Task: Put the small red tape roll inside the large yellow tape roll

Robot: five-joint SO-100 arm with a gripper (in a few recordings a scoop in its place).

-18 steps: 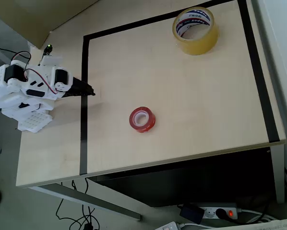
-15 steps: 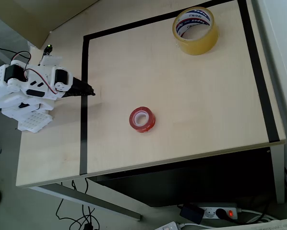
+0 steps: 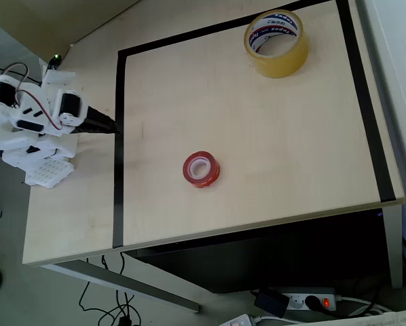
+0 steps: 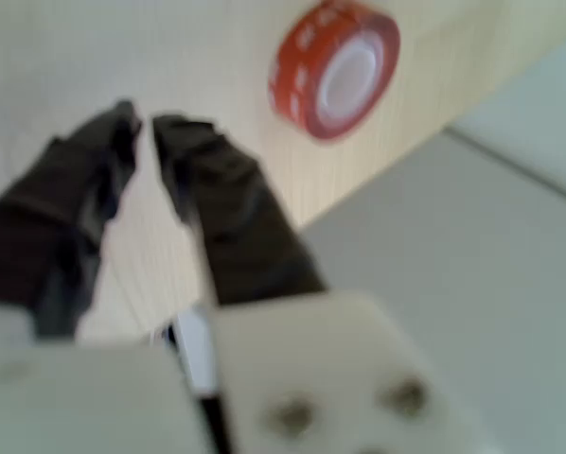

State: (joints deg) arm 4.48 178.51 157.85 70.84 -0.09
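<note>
The small red tape roll (image 4: 336,68) is seen at the upper centre-right, lying on the pale wooden table (image 4: 207,57). The blurred black gripper (image 4: 143,125) is shown left, tips nearly closed around nothing.

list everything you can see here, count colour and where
small red tape roll: 1, red with whitish core, lying flat mid-table, lower centre of the overhead view
large yellow tape roll: 1, yellowish, printed white core, top of the table
black tape lines: a border marked on the table
table: 1, light wood
power strip: 1, white, on the floor below the table
arm: 1, white, left edge
gripper: 1, black, nearly closed, empty
</note>
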